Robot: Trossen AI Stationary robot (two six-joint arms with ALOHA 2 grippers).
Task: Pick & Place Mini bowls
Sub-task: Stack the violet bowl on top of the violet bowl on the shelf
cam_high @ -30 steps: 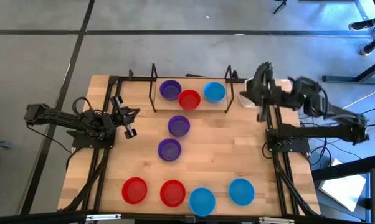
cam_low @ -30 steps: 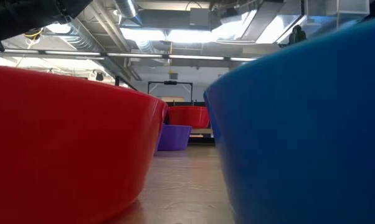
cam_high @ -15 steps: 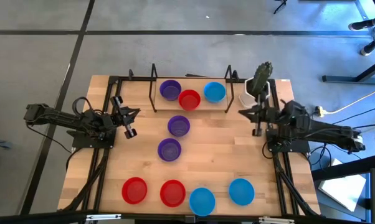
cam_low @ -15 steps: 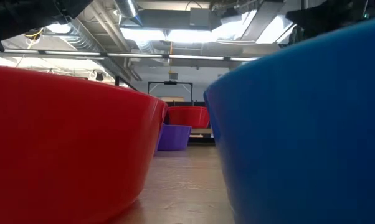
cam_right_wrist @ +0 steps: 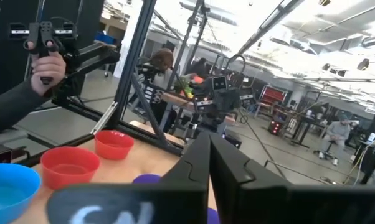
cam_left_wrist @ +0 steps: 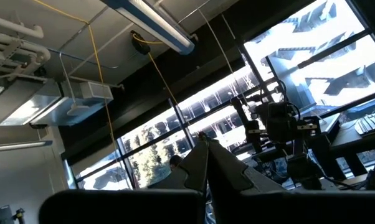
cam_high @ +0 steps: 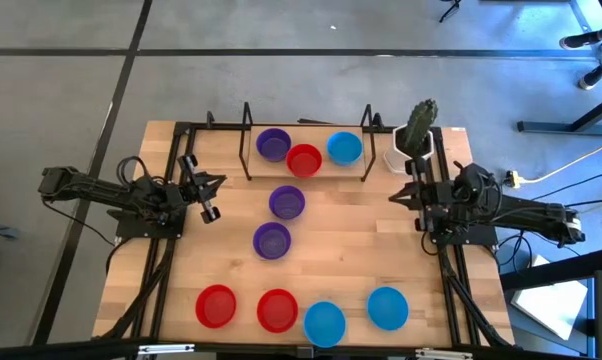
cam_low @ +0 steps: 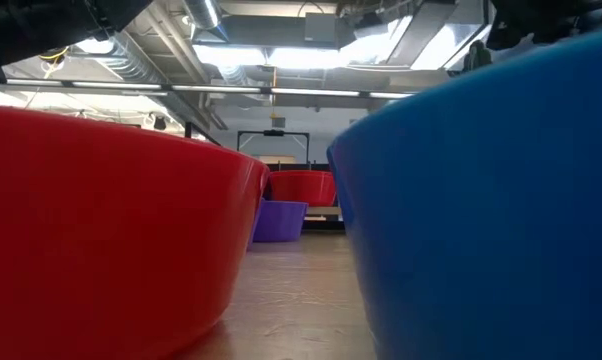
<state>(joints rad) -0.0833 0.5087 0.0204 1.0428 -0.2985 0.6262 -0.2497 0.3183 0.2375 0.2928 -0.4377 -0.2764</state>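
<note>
We see both arms parked at the worktop (cam_high: 351,240) edges, left pincer (cam_high: 209,196) and right pincer (cam_high: 405,192) closed on nothing, so the mini bowls (cam_high: 287,202) lie untouched: three in the far rack (cam_high: 249,140), two mid-worktop, four in front.

Lighting's even and soft from overhead, barely any shadows on the pale wooden table (cam_high: 351,250). Down low, the huge glossy red plastic bowl (cam_low: 101,240) and blue plastic bowl (cam_low: 491,210) sit blurry up close. Wrist views get blown-out bright windows (cam_left_wrist: 312,68), dark foregrounds.
</note>
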